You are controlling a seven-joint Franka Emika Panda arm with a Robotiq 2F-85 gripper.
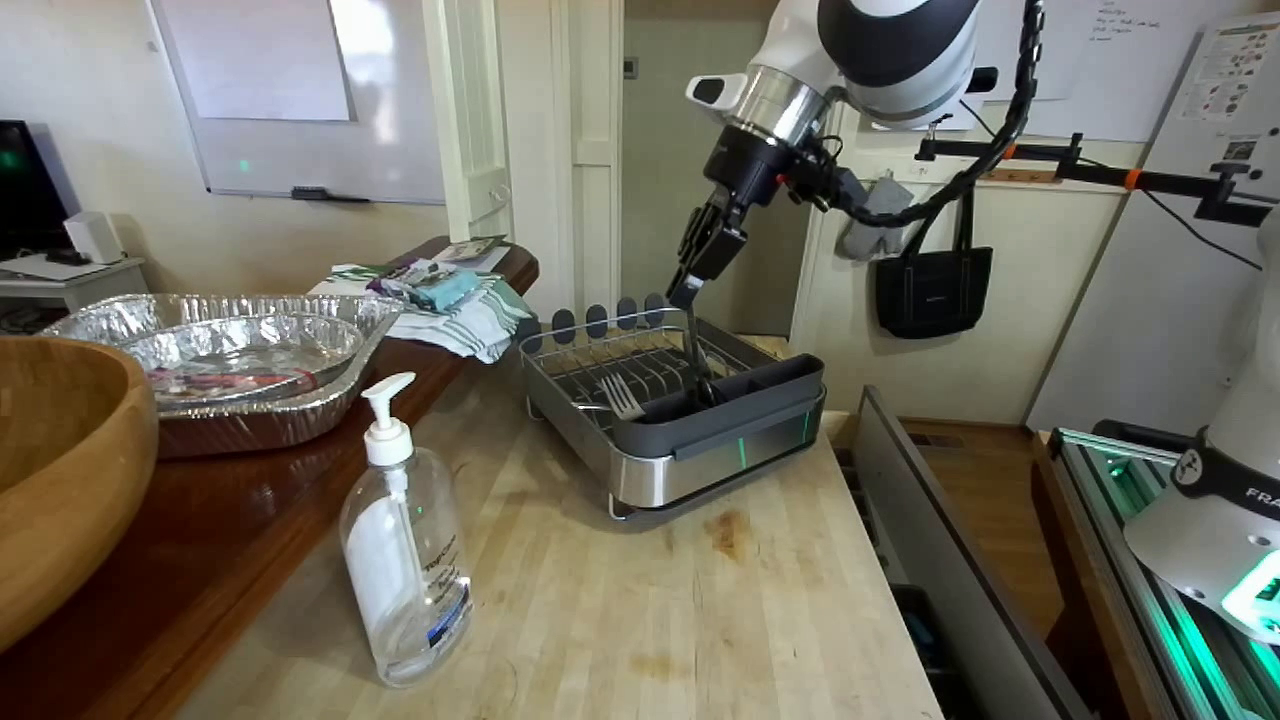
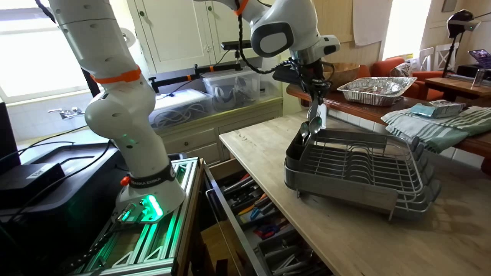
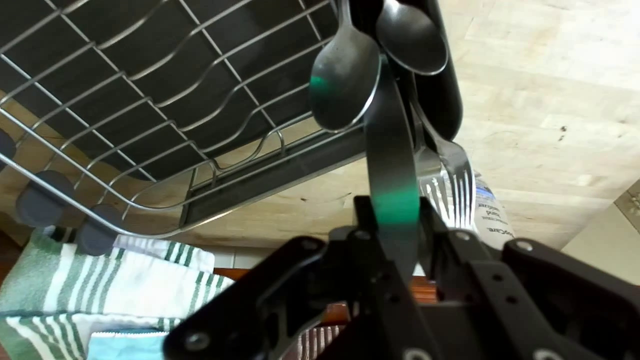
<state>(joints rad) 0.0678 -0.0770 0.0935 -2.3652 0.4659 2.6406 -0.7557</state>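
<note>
My gripper (image 3: 395,210) is closed round the blade of a metal knife (image 3: 390,145), which passes between both fingers. The knife's lower part goes down among the cutlery in the dark cutlery holder (image 1: 660,438); its bottom end is hidden. Beside the blade, in the wrist view, are a spoon (image 3: 345,80), another spoon (image 3: 412,37) and two forks (image 3: 457,175). The holder sits along one side of a metal dish rack (image 2: 345,189) on the wooden counter. In both exterior views the gripper (image 1: 685,290) points down above the holder, fingertips higher than its rim.
A clear pump bottle (image 1: 410,570) stands on the counter (image 1: 600,620). On the darker raised ledge are a wooden bowl (image 1: 70,480), foil trays (image 1: 290,420) and striped towels (image 2: 425,122). Below the counter edge an open drawer (image 2: 239,226) holds utensils.
</note>
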